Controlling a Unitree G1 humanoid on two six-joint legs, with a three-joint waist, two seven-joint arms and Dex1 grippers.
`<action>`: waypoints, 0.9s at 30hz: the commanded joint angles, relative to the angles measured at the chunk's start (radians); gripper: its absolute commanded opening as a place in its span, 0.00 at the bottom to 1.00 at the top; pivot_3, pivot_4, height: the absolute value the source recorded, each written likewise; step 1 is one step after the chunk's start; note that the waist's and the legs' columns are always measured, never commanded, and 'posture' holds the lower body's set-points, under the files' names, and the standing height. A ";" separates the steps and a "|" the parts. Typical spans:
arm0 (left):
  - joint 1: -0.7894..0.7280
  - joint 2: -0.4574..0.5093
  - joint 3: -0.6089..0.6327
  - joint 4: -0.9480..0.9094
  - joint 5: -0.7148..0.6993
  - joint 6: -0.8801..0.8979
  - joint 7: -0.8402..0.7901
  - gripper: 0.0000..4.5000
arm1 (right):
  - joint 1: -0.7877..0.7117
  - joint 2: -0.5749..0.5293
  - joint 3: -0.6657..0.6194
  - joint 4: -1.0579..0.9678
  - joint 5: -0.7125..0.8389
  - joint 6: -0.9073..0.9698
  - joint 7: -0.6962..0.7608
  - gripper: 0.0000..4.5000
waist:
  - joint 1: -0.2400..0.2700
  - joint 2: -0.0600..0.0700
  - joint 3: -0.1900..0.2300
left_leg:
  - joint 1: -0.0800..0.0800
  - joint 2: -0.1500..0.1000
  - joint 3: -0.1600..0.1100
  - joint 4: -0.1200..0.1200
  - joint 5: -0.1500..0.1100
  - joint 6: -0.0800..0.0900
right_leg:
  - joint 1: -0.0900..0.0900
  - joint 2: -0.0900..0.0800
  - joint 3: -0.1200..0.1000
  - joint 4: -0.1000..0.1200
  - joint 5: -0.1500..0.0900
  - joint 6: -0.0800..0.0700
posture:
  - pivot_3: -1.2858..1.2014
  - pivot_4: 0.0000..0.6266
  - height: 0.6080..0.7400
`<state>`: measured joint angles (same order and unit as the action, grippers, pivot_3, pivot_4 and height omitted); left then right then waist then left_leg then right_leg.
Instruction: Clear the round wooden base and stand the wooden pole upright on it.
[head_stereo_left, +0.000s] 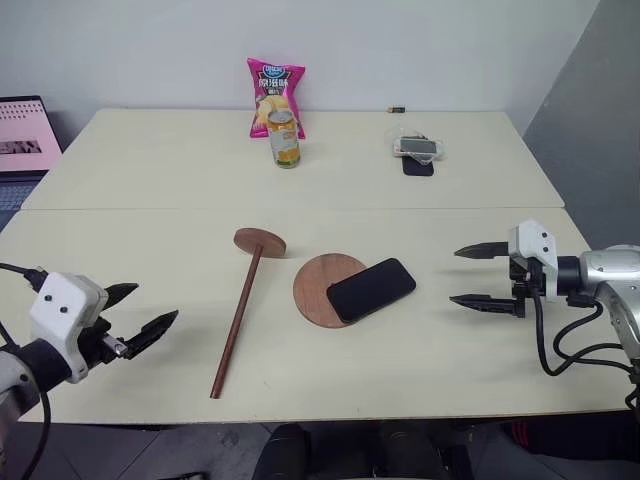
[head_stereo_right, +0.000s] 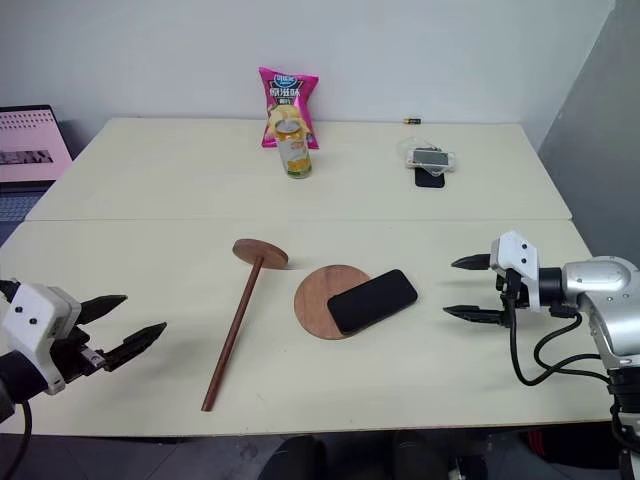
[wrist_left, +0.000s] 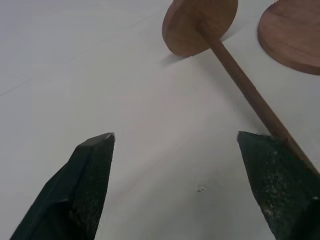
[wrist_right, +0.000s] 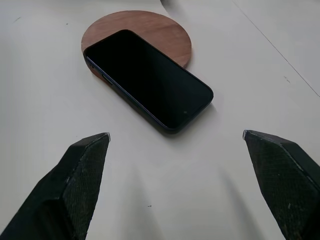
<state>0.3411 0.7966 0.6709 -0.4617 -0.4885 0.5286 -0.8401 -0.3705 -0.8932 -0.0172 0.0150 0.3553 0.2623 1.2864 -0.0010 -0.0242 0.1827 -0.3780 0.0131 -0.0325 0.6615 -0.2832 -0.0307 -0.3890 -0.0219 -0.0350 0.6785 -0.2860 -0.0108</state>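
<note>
Lying flat: wooden pole (head_stereo_left: 240, 318); phone (head_stereo_left: 371, 290) on round wooden base (head_stereo_left: 316, 290); both jaws wide apart, nothing held.

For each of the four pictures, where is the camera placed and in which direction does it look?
Left eye view: on the head, looking forward and down at the pale table; both arms show, left gripper and right gripper open.
Right eye view: beside it, same scene, slightly shifted.
Left wrist view: along open black fingers toward the long dark-brown wooden pole.
Right wrist view: along open fingers toward the black phone lying partly on the flat round reddish-brown wooden base.
Shared: both wrist views show the base.
</note>
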 joint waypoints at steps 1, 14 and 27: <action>-0.024 0.040 0.018 -0.060 -0.037 0.017 -0.013 0.99 | 0.009 -0.009 -0.024 -0.019 0.007 0.023 -0.018 1.00 | 0.000 0.000 0.000 | 0.000 0.000 0.000 0.000 0.000 0.000 | 0.000 0.000 0.000 0.000 0.000 0.000 | 0.52 0.24 1.00; -0.199 0.115 -0.190 -0.268 -0.215 0.126 -0.024 0.99 | 0.113 0.018 -0.094 -0.198 0.212 0.560 -0.235 1.00 | -0.002 0.000 0.000 | 0.000 0.000 0.000 0.000 0.000 0.000 | 0.000 0.000 0.001 0.001 0.000 0.000 | 0.52 0.24 1.00; -0.349 0.152 -0.458 -0.263 -0.147 0.051 -0.102 0.99 | 0.098 0.359 -0.183 -0.200 0.377 0.942 -0.618 1.00 | -0.002 0.001 0.000 | 0.000 -0.001 0.002 0.000 0.000 0.000 | 0.000 0.001 0.002 0.002 0.000 0.000 | 0.52 0.24 1.00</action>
<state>0.0039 0.9292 0.2236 -0.7131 -0.6607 0.6125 -0.9306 -0.2616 -0.5517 -0.1681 -0.1814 0.7125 1.1691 0.7171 -0.0029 -0.0237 0.1828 -0.3779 0.0125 -0.0311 0.6617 -0.2831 -0.0309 -0.3893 -0.0212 -0.0327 0.6800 -0.2859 -0.0107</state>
